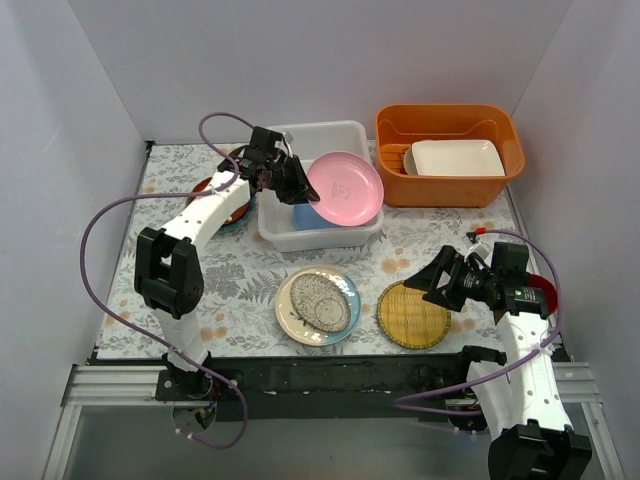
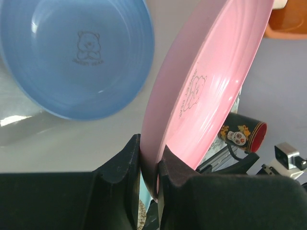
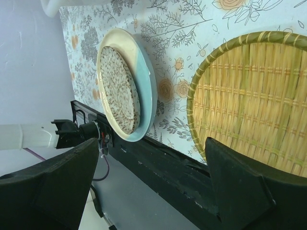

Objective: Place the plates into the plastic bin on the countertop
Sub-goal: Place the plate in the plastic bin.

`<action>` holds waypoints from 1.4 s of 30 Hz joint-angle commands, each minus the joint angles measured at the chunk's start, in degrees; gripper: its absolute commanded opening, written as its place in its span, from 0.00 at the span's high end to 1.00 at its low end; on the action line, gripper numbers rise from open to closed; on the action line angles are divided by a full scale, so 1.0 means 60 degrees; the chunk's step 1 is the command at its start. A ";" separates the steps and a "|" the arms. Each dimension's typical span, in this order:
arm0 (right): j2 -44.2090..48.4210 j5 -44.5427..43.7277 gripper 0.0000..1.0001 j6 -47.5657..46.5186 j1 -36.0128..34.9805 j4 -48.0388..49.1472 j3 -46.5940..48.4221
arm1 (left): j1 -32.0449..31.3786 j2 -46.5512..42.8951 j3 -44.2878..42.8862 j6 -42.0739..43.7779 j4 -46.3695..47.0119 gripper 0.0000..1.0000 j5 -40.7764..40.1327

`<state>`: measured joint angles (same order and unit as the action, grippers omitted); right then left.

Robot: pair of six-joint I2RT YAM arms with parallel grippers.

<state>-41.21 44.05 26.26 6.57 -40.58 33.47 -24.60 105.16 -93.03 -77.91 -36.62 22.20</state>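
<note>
L gripper (image 1: pixel 306 192) is clamping the pink plate (image 1: pixel 347 187) by its rim. Plate is tilting on edge, sticking out rightward over the bin's (image 1: pixel 318 132) front-right corner. Bin is sitting straight below, so L arm is the nearer one. R gripper (image 1: pixel 432 284) is hanging w/ jaws wide apart, just above the woven plate (image 1: pixel 410 315). Count: 1 blue plate (image 1: pixel 318 216) lying in bin, 1 pink held, 1 speckled plate stacked on 1 cream-and-blue plate + 1 woven lying on countertop (image 1: pixel 250 265); more under L arm, no. unclear.
</note>
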 commanded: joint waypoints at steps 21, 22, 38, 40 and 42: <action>-0.0163 0.0026 0.02 -0.0231 -0.0025 0.0083 -0.0218 | 0.1463 0.0973 -0.1809 0.0621 -0.0708 1.00 0.0652; -0.0163 0.0026 0.02 -0.0231 -0.0025 0.0083 -0.0232 | 0.1449 0.1003 -0.1765 0.0651 -0.0722 1.00 0.0622; -0.0367 0.0084 0.02 -0.0421 -0.0025 -0.0005 -0.0247 | 0.1449 0.1808 -0.1765 0.1047 -0.1192 1.00 0.0417; -0.0411 0.0070 0.02 -0.0509 -0.0025 -0.0092 -0.0232 | 0.1449 0.1882 -0.1765 0.1032 -0.1191 1.00 0.0388; -0.0426 0.0085 0.02 -0.0510 -0.0025 -0.0078 -0.0247 | 0.1405 0.1911 -0.1794 0.1105 -0.1235 1.00 0.0155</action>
<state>-43.53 43.86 24.80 6.57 -40.58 31.97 -15.88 118.30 -102.06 -72.29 -43.86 23.44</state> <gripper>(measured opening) 0.981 0.124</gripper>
